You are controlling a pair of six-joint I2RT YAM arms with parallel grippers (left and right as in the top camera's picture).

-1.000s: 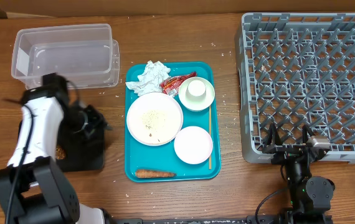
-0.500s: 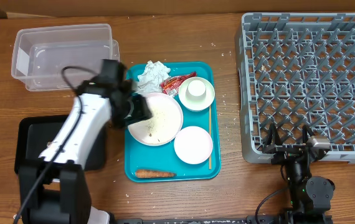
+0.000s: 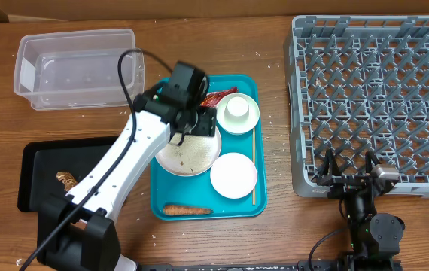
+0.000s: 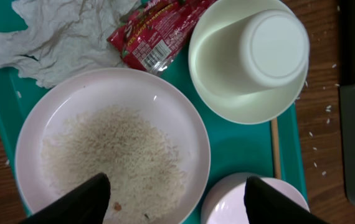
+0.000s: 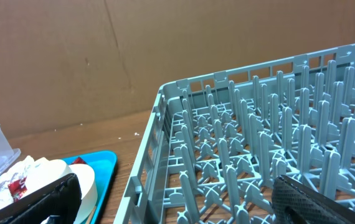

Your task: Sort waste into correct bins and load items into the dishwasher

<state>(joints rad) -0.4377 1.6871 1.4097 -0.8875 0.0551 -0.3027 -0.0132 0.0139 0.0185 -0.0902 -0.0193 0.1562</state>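
My left gripper [image 3: 199,124] [image 4: 177,200] hovers open above the teal tray, one finger over the pink-white plate [image 4: 112,146] of loose rice [image 4: 115,155], the other over a small white bowl [image 4: 252,199]; nothing is held. Beyond the plate lie the crumpled napkin [image 4: 59,37] and red wrapper [image 4: 156,31]. An upturned white cup [image 4: 274,43] sits in the other bowl [image 3: 237,114]. The carrot [image 3: 187,210] rests at the tray's near edge. A brown lump [image 3: 67,178] lies in the black tray [image 3: 41,154]. My right gripper [image 3: 350,169] [image 5: 177,205] stands open at the grey rack's [image 3: 372,98] front edge.
The clear tub [image 3: 79,68] stands at the back left, behind the black tray. A wooden chopstick [image 3: 254,165] lies along the right side of the teal tray [image 3: 158,203]. Scattered rice grains dot the table between the tray and the rack.
My left arm swung from the black tray to above the teal tray, its jaws opening wider. The brown lump now lies alone in the black tray. The right arm has not moved.
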